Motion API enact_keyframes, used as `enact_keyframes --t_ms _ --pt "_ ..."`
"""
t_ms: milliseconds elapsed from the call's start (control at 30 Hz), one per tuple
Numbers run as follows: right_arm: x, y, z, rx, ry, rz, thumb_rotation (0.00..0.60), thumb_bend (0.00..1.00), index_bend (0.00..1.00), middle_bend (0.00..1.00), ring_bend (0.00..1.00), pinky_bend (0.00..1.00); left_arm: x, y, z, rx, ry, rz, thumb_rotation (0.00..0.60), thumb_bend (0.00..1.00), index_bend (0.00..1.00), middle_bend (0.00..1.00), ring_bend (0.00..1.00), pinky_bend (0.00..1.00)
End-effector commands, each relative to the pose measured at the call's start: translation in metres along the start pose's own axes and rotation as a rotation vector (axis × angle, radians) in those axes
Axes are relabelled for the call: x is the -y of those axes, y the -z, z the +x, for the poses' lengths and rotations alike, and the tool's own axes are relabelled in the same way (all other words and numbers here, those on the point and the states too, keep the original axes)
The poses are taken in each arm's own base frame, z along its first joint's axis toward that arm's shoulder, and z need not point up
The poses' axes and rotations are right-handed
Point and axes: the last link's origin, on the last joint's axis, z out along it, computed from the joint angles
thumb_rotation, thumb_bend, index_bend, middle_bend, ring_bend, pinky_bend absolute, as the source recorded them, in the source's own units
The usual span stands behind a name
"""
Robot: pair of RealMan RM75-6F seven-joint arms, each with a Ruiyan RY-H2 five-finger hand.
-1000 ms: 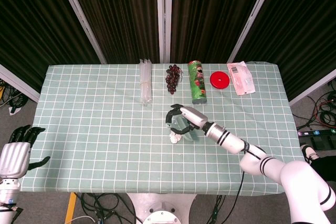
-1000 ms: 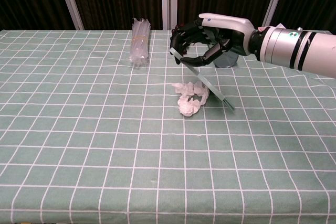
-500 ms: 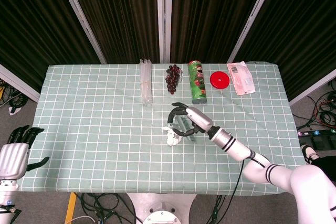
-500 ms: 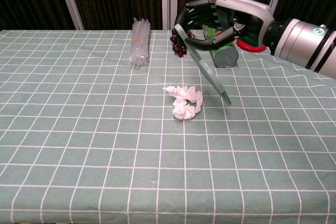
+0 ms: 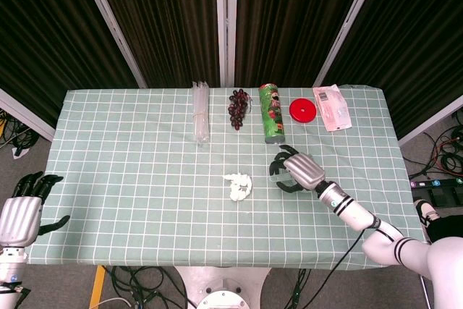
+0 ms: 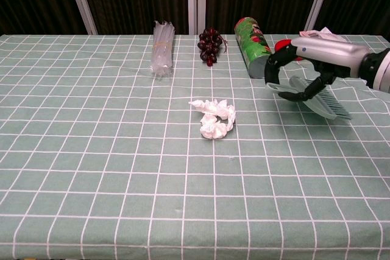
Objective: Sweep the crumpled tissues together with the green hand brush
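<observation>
Green hand brush [image 6: 322, 97] within curled right-hand fingers [image 6: 291, 94].

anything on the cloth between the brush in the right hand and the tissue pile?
Nothing visible. The right hand holds the green hand brush to the right of the crumpled tissues, and only bare checked tablecloth lies between them. The green can lies further back, off that line.

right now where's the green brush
The green hand brush is held in the right robot hand, right of the crumpled tissues and just in front of the green can in the chest view.
</observation>
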Motion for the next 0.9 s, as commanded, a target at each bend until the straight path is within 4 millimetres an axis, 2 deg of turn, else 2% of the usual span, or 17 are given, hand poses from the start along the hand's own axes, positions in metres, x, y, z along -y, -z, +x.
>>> enact_keyframes --t_ms 33,133,233,333,433,533,567,633,767,900 --pt "-0.017 0.008 -0.024 0.083 0.163 -0.085 0.600 0.38 0.55 0.44 0.15 0.04 0.000 0.001 0.000 -0.001 0.001 0.001 0.600 0.11 0.21 0.20 0.11 0.12" --pt "-0.016 0.011 -0.032 0.116 0.173 -0.112 0.600 0.37 0.35 0.32 0.06 0.01 0.002 0.002 0.000 0.001 0.002 0.007 0.600 0.11 0.21 0.20 0.11 0.12" --pt "-0.013 0.017 -0.032 0.121 0.169 -0.129 0.600 0.36 0.14 0.19 0.00 0.00 0.003 0.003 -0.001 0.005 0.003 0.012 0.600 0.11 0.21 0.20 0.11 0.12" --pt "-0.011 0.027 -0.021 0.070 0.168 -0.137 0.600 0.35 0.10 0.17 0.00 0.00 0.003 0.002 -0.001 -0.001 0.003 0.010 0.600 0.11 0.21 0.20 0.11 0.12" --pt "-0.014 0.049 0.000 -0.042 0.172 -0.176 0.600 0.36 0.10 0.16 0.00 0.00 0.004 0.001 0.001 -0.014 -0.001 0.011 0.600 0.11 0.21 0.20 0.11 0.12" --pt "-0.021 0.088 0.024 -0.181 0.195 -0.262 0.600 0.36 0.10 0.17 0.00 0.00 0.005 0.000 0.002 -0.027 -0.014 0.013 0.600 0.11 0.21 0.20 0.11 0.12" --pt "-0.024 0.107 0.031 -0.227 0.208 -0.306 0.600 0.36 0.10 0.17 0.00 0.00 0.006 0.000 0.002 -0.030 -0.024 0.014 0.600 0.11 0.21 0.20 0.11 0.12" --pt "-0.027 0.136 0.039 -0.279 0.209 -0.375 0.600 0.35 0.10 0.16 0.00 0.00 0.007 -0.001 0.001 -0.033 -0.040 0.014 0.600 0.11 0.21 0.20 0.11 0.12" --pt "-0.025 0.196 0.045 -0.344 0.173 -0.512 0.600 0.35 0.07 0.13 0.00 0.00 0.004 -0.002 -0.001 -0.031 -0.046 0.010 0.600 0.11 0.21 0.20 0.11 0.12" --pt "-0.018 0.230 0.042 -0.382 0.159 -0.564 0.600 0.34 0.07 0.12 0.00 0.00 0.002 -0.004 -0.002 -0.030 -0.054 0.003 0.600 0.11 0.21 0.20 0.11 0.12"
